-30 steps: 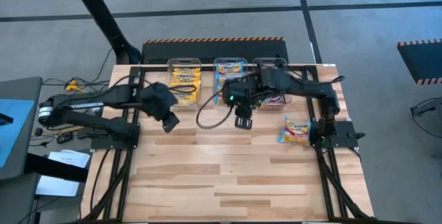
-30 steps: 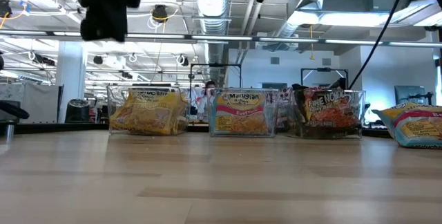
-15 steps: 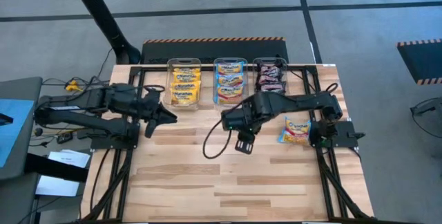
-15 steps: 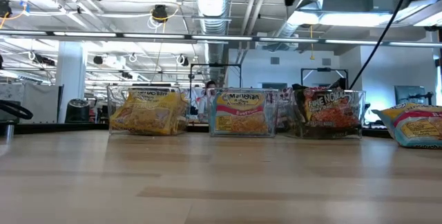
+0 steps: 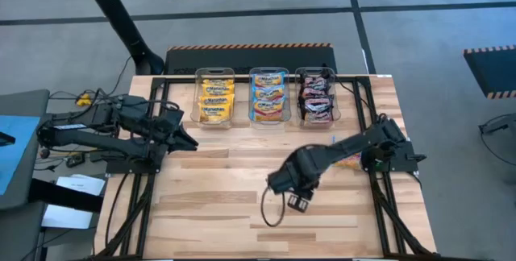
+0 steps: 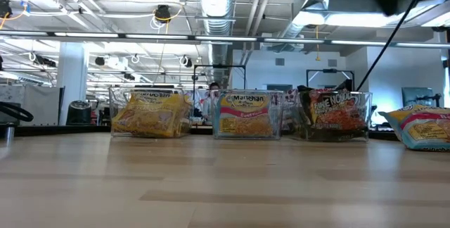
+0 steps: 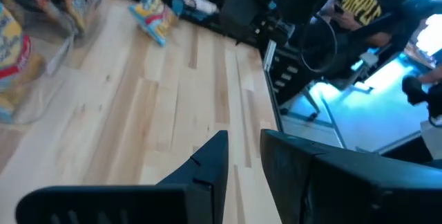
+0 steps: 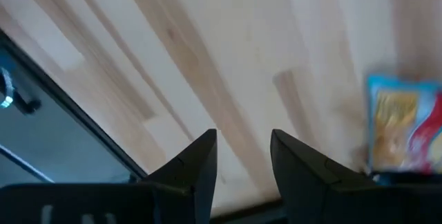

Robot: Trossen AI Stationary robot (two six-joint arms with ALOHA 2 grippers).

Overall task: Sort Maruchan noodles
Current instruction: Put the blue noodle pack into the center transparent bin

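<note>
Wooden table (image 5: 242, 213), seen from left to right. Left gripper (image 5: 190, 143) empty, fingers (image 7: 210, 165) a little apart, just ahead of the bin of yellow packets (image 5: 214, 98). Next the blue and pink packets (image 5: 269, 94) and the dark packets (image 5: 316, 97), each colour in own clear bin, well beyond both grippers. Right gripper (image 5: 297, 204) over bare middle planks, fingers (image 8: 200, 162) apart and empty. One blue and pink packet (image 8: 404, 131) loose on the table, off to one side of these fingers.

Three clear bins (image 5: 215, 74) in a row: yellow packets (image 5: 214, 100), blue-pink packets (image 5: 268, 97), dark packets (image 5: 316, 100). One loose blue-pink packet (image 6: 422, 127) on tabletop (image 5: 226, 205). Two arms.
</note>
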